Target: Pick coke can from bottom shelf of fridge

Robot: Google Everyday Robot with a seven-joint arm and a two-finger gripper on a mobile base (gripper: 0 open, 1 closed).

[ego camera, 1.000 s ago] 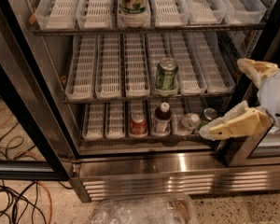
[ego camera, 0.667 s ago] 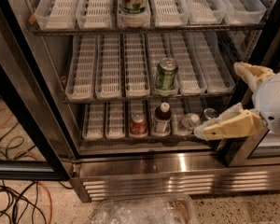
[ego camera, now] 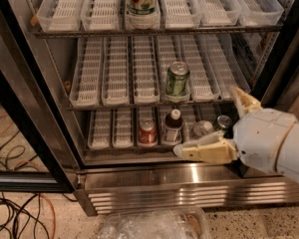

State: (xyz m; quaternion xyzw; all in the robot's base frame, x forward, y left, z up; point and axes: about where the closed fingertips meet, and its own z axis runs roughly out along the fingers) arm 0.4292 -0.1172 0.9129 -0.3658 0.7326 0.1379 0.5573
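Observation:
The coke can (ego camera: 147, 132), red with a silver top, stands upright in a white lane tray on the bottom shelf (ego camera: 102, 129) of the fridge (ego camera: 189, 180). My gripper (ego camera: 206, 120) is at the right, in front of the bottom shelf, open and empty. One cream finger (ego camera: 204, 151) reaches left along the shelf's front edge, its tip to the right of the can and a little below it. The other finger (ego camera: 244, 101) points up near the right door frame. The gripper is apart from the can.
A dark bottle with a white cap (ego camera: 173, 126) stands just right of the coke can, then a clear bottle (ego camera: 202, 128) and another can (ego camera: 223, 122). A green can (ego camera: 177, 79) stands on the middle shelf. The black door frame (ego camera: 25, 118) and cables (ego camera: 15, 203) are at left. A plastic bag (ego camera: 154, 225) lies on the floor.
My gripper has moved left and slightly down along the front of the bottom shelf, closer to the coke can. The cans and bottles have not moved.

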